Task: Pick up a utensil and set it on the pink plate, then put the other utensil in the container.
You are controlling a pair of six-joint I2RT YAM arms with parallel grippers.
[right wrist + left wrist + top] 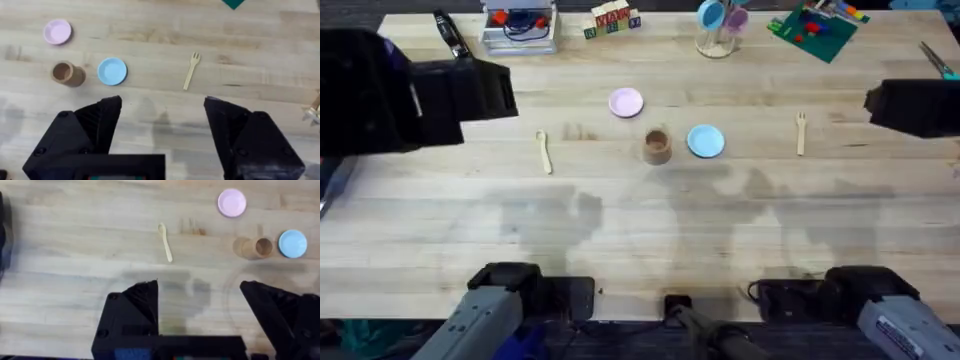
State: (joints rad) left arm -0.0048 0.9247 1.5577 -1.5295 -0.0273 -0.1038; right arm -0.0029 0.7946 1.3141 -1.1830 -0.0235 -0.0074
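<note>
We judge the task to stand at its first step, nothing yet lifted: both utensils lie flat on the table [640, 230], each well apart from its goal. Listed left to right in the overhead view. Left gripper [199, 297]: high over the left of the table, fingers spread wide, holding and touching nothing. Spoon [545, 151]: flat on the wood to the left of the central group, handle toward the arms' bases, below and ahead of the left gripper. Pink plate [626, 103]: bare, at the far side of the group. Cup [657, 146]: brown, upright, just nearer than the pink plate, nothing visible inside. Blue plate [706, 141]: just beside the cup on its right, not part of the job. Fork [801, 131]: flat, tines pointing away from the bases, well to the right of the blue plate. Right gripper [162, 120]: raised over the right side, fingers likewise spread wide, empty. Next move, in our judgement: the left gripper descends on the spoon, straddles the thin handle across its width and closes low against the wood, then carries it rightward to the pink plate.
</note>
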